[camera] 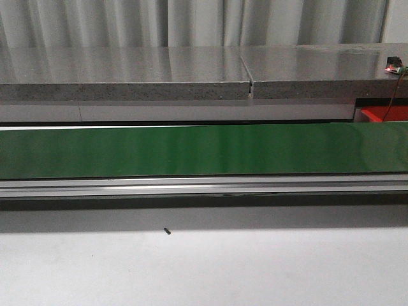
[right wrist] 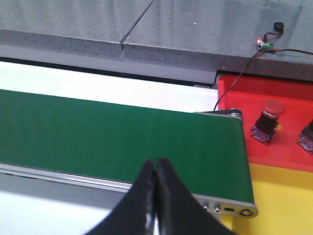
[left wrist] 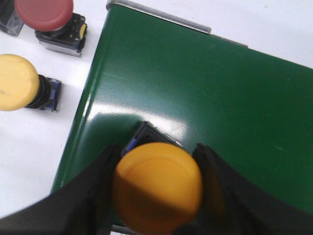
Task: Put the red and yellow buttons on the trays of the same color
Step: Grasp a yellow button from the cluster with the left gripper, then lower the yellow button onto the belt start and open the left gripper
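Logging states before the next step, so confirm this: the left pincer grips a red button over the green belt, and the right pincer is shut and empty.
Wrong colour: the left pincer grips a yellow button over the green belt, as the left wrist view shows. The right pincer is shut and empty.

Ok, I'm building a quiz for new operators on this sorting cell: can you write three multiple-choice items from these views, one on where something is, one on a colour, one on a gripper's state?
1. Where does the red button seen by the right wrist camera stand?
A. on the green belt
B. in the red tray
C. on the grey counter

2. What colour is the cap of the button between the left gripper's fingers?
A. yellow
B. red
C. blue

3. How are the right gripper's fingers?
A. wide open
B. shut on a button
C. shut with nothing between them

Answers:
1. B: the red button stands upright in the red tray, beyond the green belt's end.
2. A: the yellow button sits between the left gripper fingers, over the belt.
3. C: the right gripper fingertips meet, holding nothing.
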Controlling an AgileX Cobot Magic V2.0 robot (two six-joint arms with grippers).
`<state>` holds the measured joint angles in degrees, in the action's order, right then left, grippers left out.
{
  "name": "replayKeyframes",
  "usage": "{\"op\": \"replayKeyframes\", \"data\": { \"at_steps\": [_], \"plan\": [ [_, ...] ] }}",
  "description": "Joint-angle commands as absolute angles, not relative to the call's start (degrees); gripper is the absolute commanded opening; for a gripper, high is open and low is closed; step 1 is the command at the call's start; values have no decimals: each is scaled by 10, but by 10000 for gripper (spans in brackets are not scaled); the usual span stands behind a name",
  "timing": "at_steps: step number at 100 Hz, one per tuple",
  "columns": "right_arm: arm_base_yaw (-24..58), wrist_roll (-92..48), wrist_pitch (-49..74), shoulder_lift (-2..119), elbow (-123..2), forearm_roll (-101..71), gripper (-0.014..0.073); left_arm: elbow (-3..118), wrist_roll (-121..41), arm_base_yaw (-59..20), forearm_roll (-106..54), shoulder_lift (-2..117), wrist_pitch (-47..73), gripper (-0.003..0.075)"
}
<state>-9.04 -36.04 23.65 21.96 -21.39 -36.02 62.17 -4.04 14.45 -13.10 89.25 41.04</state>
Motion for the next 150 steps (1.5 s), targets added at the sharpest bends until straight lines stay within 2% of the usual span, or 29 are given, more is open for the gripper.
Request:
{"op": "replayKeyframes", "data": {
  "at_steps": [1, 19, 27, 64, 78, 126, 150],
  "plan": [
    [-89, -365, 203, 221, -229, -373, -66, 639, -44, 141, -136, 875, 396, 217],
    [-89, -365, 203, 221, -229, -373, -66, 639, -51, 140, -152, 869, 394, 515],
    [-89, -365, 203, 221, -229, -373, -66, 640, -57, 136, -158, 860, 391, 576],
    [-89, -365, 203, 221, -229, -373, -66, 640, -59, 135, -174, 773, 382, 578],
    [-89, -365, 203, 221, -229, -373, -66, 640, -59, 161, -173, 751, 386, 578],
    [-89, -365, 203, 221, -229, -373, -66, 639, -59, 313, -143, 766, 440, 574],
    [-89, -365, 203, 221, -229, -373, -66, 639, -59, 342, -116, 837, 456, 573]
  ]
}}
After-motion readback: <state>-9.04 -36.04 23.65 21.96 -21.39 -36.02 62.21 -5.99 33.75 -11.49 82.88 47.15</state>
